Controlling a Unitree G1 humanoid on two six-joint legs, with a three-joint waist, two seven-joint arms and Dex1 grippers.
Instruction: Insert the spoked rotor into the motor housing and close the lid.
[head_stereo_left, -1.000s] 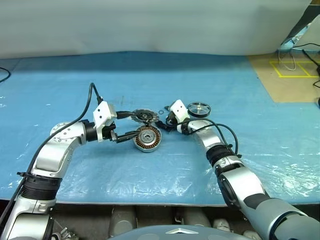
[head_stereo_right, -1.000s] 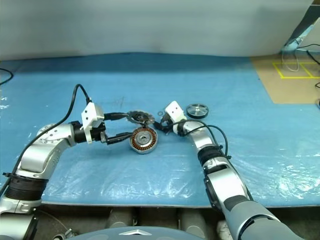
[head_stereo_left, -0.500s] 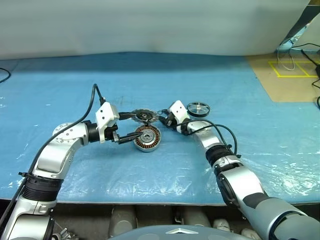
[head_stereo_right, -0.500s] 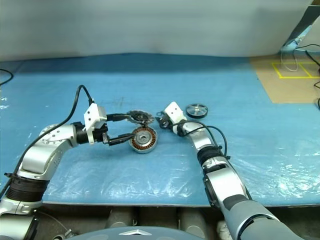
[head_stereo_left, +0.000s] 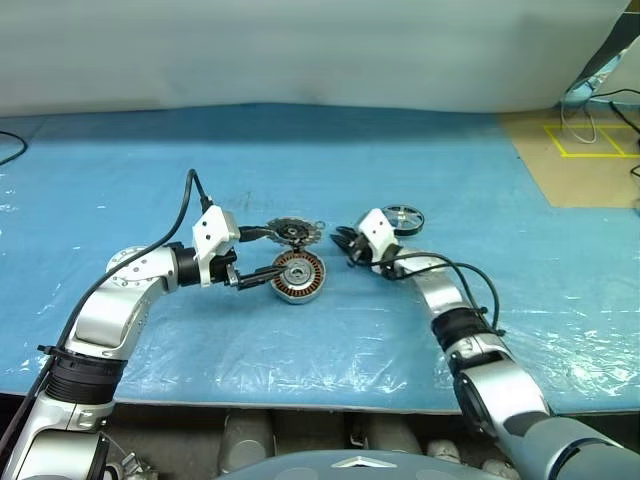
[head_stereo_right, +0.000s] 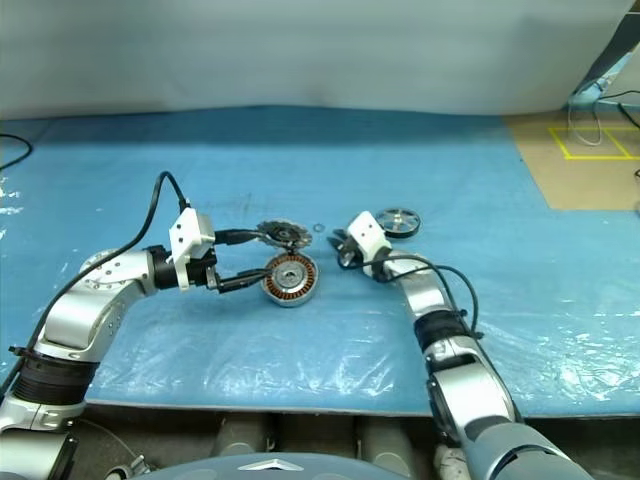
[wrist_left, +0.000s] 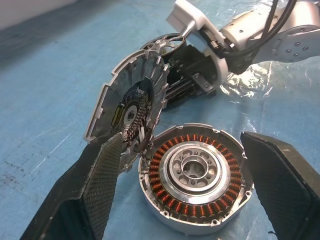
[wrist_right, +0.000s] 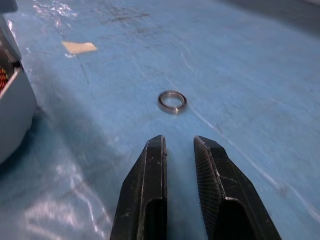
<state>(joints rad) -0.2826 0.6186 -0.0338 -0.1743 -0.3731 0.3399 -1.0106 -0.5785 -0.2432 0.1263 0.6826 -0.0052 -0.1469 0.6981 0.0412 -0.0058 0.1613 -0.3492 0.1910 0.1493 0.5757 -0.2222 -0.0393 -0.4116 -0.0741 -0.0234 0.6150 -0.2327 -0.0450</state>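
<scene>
The right gripper (head_stereo_left: 343, 238) has drawn back to the right, away from the lid, and its fingers (wrist_right: 150, 180), spread wide a second ago, have come nearly together with just a narrow gap between them and nothing in it. Just past their tips a small metal ring (wrist_right: 172, 101) lies flat on the blue sheet (head_stereo_left: 420, 160), not touching them.

The left gripper (head_stereo_left: 265, 258) has kept its place. Its fingers (wrist_left: 97, 185) stand wide apart with the motor housing (head_stereo_left: 298, 276) between them, copper windings showing around the grey centre. The housing is tipped up on edge, its face toward the cameras. Whether either finger actually presses its wall I cannot tell; in the left wrist view one finger lies close by the near edge of the lid and the other stands just off the housing's far side.

The lid (head_stereo_left: 293, 232) is tilted up on edge just beyond the housing, on the far side, its ribbed rim leaning over the housing's rim and its dark inner face turned toward the left wrist camera. It looks to be touching the housing at the bottom edge.

The spoked rotor (head_stereo_left: 401, 218) lies flat on the sheet to the right, just behind the right wrist, well apart from the housing and lid.

A tan floor patch with yellow tape (head_stereo_left: 580, 140) shows at the far right.
</scene>
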